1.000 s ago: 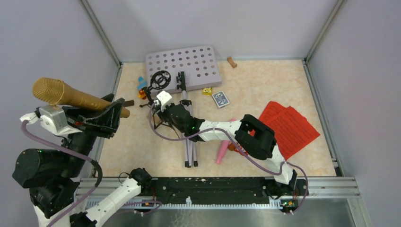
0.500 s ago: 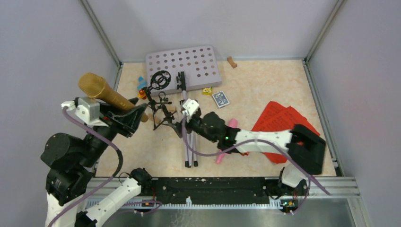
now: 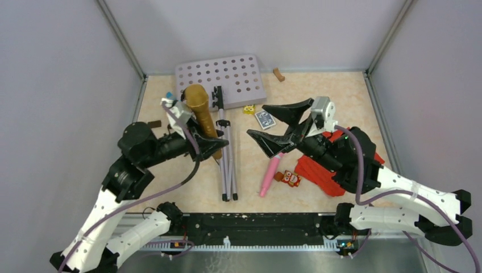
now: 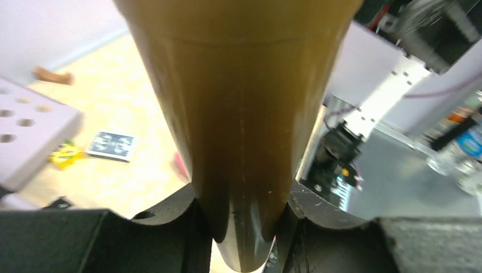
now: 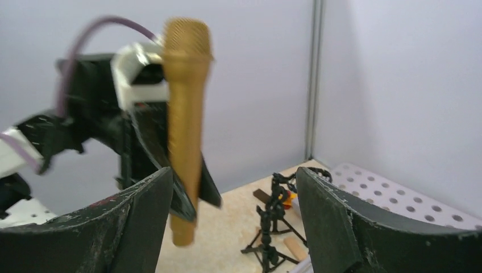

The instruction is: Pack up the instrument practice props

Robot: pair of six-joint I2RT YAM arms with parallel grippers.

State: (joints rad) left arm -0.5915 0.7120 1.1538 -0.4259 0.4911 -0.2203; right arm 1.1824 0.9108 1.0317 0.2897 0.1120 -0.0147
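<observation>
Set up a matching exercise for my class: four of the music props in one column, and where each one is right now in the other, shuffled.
Things
1. gold microphone
2. pink microphone
3. grey hole-punched tray
4. red pages

Places
A. lying on the table, right of the silver pole
B. clamped in the left gripper
C. partly covered by the right arm
D. at the table's far edge

Pairs: 1-B, 2-A, 3-D, 4-C
</observation>
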